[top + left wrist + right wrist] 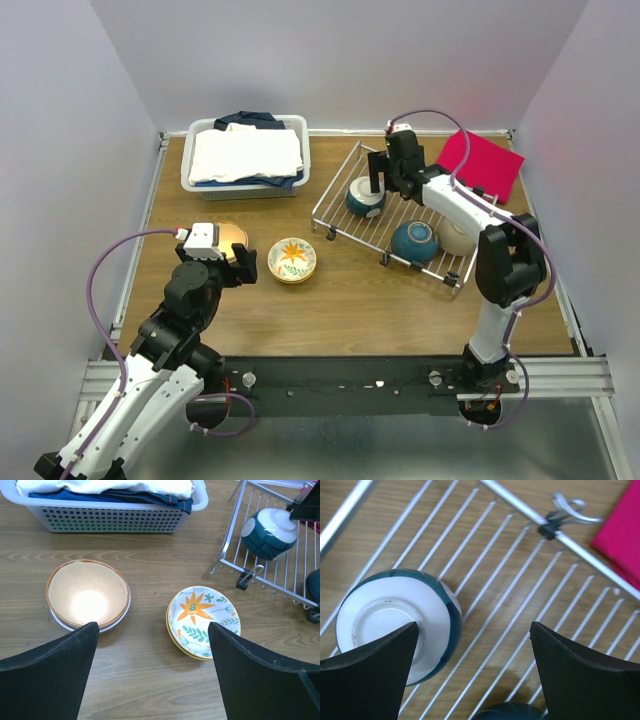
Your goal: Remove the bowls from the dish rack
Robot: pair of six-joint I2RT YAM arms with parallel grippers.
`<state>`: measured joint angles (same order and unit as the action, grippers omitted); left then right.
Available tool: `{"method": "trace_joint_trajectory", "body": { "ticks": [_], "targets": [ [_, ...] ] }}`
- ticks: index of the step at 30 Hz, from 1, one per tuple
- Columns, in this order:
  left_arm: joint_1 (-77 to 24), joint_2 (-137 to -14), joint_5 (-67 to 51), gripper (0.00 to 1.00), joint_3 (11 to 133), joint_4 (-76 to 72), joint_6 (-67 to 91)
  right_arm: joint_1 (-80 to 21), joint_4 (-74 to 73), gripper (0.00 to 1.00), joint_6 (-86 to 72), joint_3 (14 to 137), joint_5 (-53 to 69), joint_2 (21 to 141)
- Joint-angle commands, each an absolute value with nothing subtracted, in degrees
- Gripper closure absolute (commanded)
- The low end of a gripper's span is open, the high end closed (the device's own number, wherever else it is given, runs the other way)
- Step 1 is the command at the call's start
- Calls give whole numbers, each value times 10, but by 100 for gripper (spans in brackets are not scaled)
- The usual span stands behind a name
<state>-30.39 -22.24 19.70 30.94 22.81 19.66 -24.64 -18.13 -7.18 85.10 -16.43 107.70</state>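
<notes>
The silver wire dish rack (345, 225) sits at the back right. It holds an upside-down teal and white bowl (365, 196), a dark teal bowl (414, 241) and a cream bowl (457, 237). My right gripper (377, 180) hovers open just above the rack; in the right wrist view (472, 630) its left finger overlaps the teal and white bowl (395, 615). My left gripper (240, 262) is open and empty over bare table (152, 630), between a beige bowl stacked on another (87, 592) and a floral bowl stacked on a yellow one (202, 615).
A white plastic bin of folded cloth (245, 155) stands at the back left. A red cloth (482, 160) lies behind the rack at the right. Walls close in the table at the back and both sides.
</notes>
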Motion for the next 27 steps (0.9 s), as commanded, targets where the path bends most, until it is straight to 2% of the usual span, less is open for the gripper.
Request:
{"method": "trace_joint_trajectory", "body": {
  "ticks": [1,11,16,22,27],
  "targets": [
    [-303,-225,201,1,308,215,189,-209,-228,0,-50,845,-222,1095],
    [-303,-227,202,1,308,217,188,-161,-247,0,-34,888,-236,1101],
    [-303,-229,205,1,308,216,188,-163,-223,0,-6,869,-168,1050],
    [-303,-233,205,1,308,217,188,-212,-200,1,93,820,-148,991],
    [-302,-236,207,1,310,219,189,-271,-185,1,186,776,-171,988]
  ]
}}
